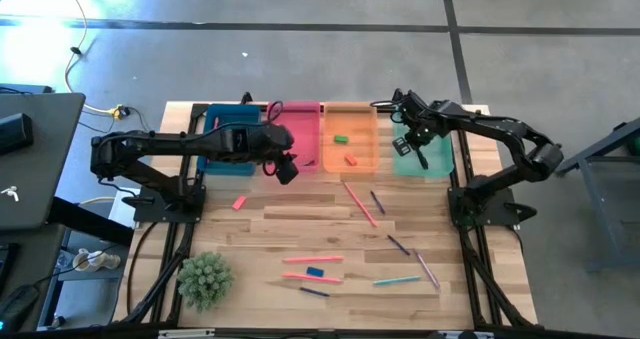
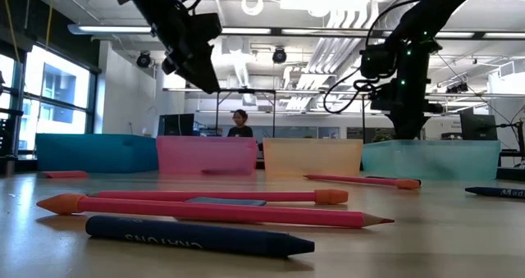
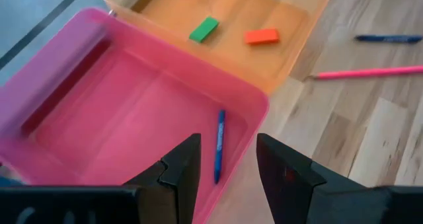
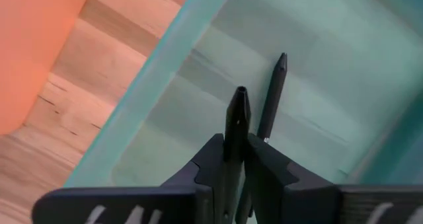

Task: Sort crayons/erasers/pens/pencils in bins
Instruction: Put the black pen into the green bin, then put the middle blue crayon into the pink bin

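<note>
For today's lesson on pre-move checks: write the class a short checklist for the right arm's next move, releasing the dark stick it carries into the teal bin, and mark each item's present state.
1. Right gripper is above the teal bin: ok.
2. Dark stick sits between its fingers: ok; whether the hold is firm or loosening, cannot tell.
3. Bin floor below is free enough: ok; one dark stick already lies there, alongside.
4. Left gripper is out of the way: ok; it is open over the pink bin, where a blue pen lies.
5. Green eraser and orange-red eraser are in the orange bin: ok.
</note>
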Available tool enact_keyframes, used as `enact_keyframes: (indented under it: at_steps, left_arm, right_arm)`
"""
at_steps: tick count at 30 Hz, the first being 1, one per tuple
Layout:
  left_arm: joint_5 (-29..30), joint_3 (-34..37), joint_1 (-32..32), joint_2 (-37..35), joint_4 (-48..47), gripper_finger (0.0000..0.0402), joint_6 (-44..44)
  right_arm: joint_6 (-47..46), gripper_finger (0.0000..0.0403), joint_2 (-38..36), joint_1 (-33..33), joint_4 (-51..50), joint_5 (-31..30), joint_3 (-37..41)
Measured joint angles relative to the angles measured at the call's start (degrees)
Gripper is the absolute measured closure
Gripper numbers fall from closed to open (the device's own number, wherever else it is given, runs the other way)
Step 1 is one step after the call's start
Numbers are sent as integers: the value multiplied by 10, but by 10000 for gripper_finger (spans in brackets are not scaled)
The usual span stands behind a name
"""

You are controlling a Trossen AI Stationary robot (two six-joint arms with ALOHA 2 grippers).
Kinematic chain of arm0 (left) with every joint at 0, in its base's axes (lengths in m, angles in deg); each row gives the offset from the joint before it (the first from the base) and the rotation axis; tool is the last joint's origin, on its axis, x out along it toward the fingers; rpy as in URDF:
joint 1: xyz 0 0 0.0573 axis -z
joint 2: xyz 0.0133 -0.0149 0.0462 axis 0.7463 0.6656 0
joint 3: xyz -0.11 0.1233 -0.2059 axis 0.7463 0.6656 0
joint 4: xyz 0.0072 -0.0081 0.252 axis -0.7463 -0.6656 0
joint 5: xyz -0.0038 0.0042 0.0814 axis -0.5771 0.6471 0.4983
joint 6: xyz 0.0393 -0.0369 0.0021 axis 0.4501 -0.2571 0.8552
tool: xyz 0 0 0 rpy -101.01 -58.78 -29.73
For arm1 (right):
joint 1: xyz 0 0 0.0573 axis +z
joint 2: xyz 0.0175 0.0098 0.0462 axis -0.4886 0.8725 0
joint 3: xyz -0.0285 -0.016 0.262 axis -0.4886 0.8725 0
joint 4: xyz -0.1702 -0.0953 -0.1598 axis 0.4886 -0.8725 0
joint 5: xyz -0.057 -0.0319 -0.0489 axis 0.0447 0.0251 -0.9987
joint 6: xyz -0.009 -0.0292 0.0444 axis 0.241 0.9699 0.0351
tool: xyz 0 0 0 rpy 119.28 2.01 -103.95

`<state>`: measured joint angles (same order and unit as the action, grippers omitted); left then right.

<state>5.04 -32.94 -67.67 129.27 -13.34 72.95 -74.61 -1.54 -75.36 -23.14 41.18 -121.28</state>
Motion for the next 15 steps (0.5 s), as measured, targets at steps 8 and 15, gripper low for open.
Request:
enact_keyframes:
  at_steps: [8, 15]
  left_arm:
    - [1, 0, 0, -3, -25, 268, 0]
    - [2, 0, 0, -3, -97, 268, -13]
  right_arm:
    - [-6, 296, 0, 0, 10, 1, 0]
    - [-45, 255, -1, 1, 6, 19, 0]
